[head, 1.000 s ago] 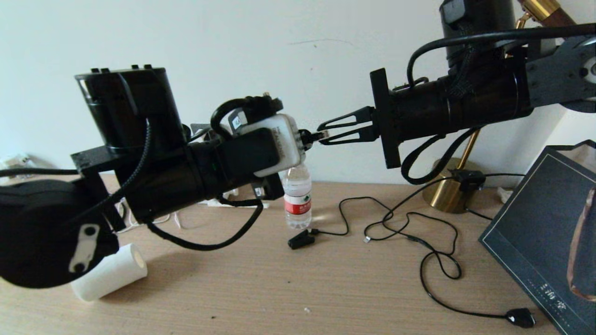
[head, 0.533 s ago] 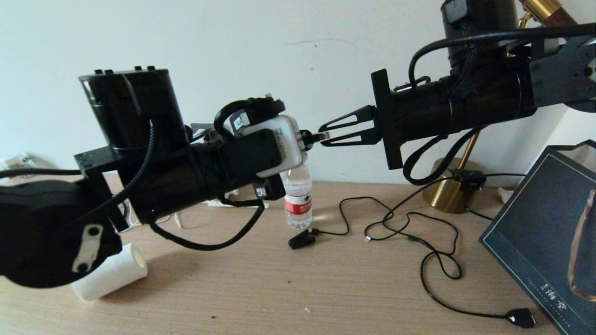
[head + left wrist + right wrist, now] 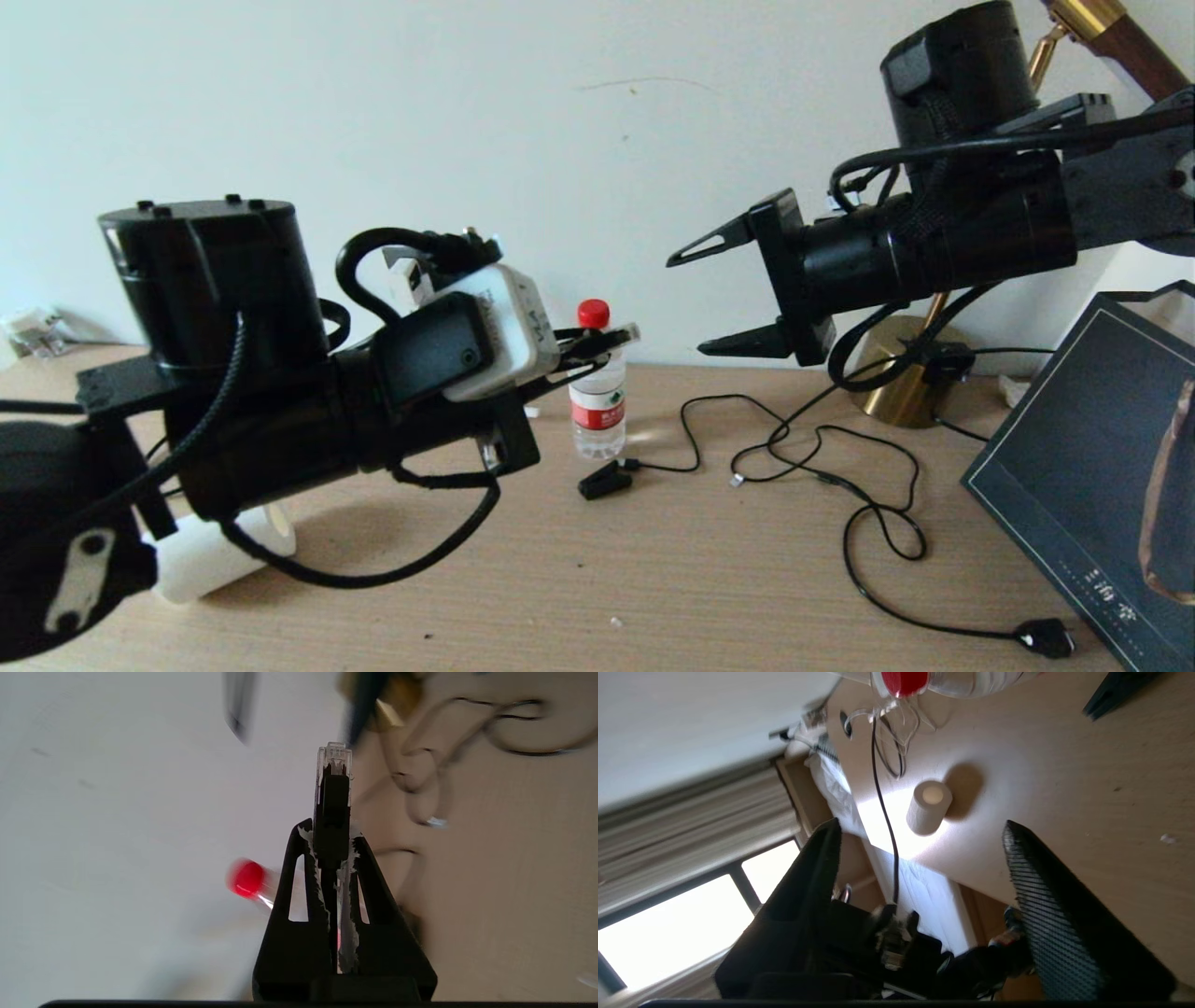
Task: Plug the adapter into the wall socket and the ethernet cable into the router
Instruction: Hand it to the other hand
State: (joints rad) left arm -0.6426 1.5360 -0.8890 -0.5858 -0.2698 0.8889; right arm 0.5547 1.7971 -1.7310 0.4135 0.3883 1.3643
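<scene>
The ethernet cable (image 3: pixel 332 798) connector is clamped between the closed fingers of the left gripper (image 3: pixel 332 833), held above the desk (image 3: pixel 653 579); right gripper (image 3: pixel 714 299) fingers are spread wide, nothing held

A water bottle (image 3: pixel 597 397) and looping black cables (image 3: pixel 822 467) clutter the desk (image 3: pixel 653 579).

The left gripper (image 3: pixel 332 858) is clamping the ethernet cable (image 3: pixel 332 812) by its black boot, with the jaws pressing in on both sides and the clear connector tip sticking out past the fingertips (image 3: pixel 299 835). Behind the gripper a blurred bottle with a red cap (image 3: pixel 245 884) is showing against the pale wall (image 3: pixel 117 788). Thin dark cords (image 3: pixel 514 732) are looping over the wooden tabletop (image 3: pixel 514 882), near a brass-coloured object (image 3: pixel 397 695).
</scene>
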